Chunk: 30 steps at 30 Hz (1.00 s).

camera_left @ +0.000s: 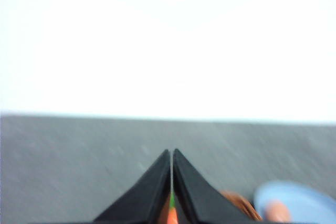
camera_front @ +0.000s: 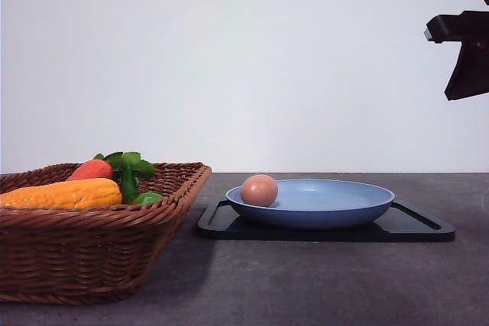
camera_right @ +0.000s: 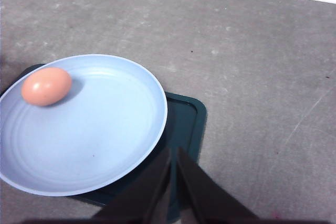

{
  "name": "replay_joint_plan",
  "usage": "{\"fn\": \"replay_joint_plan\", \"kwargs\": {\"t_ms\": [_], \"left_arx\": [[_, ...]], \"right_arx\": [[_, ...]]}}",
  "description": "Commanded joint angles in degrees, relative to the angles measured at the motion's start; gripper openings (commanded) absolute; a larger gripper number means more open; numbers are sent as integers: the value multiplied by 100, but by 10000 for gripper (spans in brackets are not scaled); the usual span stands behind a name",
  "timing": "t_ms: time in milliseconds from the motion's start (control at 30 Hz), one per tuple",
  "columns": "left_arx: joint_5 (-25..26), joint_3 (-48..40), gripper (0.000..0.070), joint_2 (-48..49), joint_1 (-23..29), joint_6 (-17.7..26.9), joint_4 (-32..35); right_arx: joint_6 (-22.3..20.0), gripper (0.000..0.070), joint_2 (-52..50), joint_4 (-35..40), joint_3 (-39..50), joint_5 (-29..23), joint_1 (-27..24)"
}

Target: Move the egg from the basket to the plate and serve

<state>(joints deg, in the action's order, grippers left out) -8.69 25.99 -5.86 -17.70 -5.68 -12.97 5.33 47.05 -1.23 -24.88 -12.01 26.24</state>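
Note:
The tan egg (camera_front: 259, 189) lies inside the light blue plate (camera_front: 344, 208), close to its left rim. In the right wrist view the egg (camera_right: 46, 85) rests near the plate's (camera_right: 105, 140) edge. My right gripper (camera_right: 174, 150) is shut with nothing in it, hovering high over the plate's right rim. Part of the right arm (camera_front: 462, 51) hangs at the top right, well above the table. The wicker basket (camera_front: 92, 250) stands at the left. My left gripper (camera_left: 171, 151) is shut and empty, high above the table, with the plate (camera_left: 296, 205) and egg (camera_left: 276, 211) blurred beyond it.
The plate sits on a flat black tray (camera_front: 416, 228). In the basket lie a yellow corn cob (camera_front: 65, 193), an orange-red carrot with green leaves (camera_front: 92, 169) and a green vegetable (camera_front: 147, 198). Bare dark tabletop (camera_front: 321, 288) spreads in front and to the right.

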Motion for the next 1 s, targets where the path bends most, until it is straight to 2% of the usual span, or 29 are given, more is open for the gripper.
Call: {"fn": "replay_joint_plan", "kwargs": {"t_ms": [0, 167, 333, 600, 967], "left_arx": [[7, -175, 0, 182, 222, 249, 9], [9, -859, 0, 559, 991, 235, 26], [9, -1595, 0, 569, 1409, 81, 80], [10, -2311, 0, 569, 1522, 48, 57], [9, -2364, 0, 569, 1522, 47, 81]], "right_arx": [[45, 0, 31, 44, -26, -7, 35], [45, 0, 31, 44, -26, -7, 35], [47, 0, 31, 51, -26, -7, 35], [45, 0, 31, 233, -26, -7, 35], [45, 0, 31, 254, -28, -7, 35]]}}
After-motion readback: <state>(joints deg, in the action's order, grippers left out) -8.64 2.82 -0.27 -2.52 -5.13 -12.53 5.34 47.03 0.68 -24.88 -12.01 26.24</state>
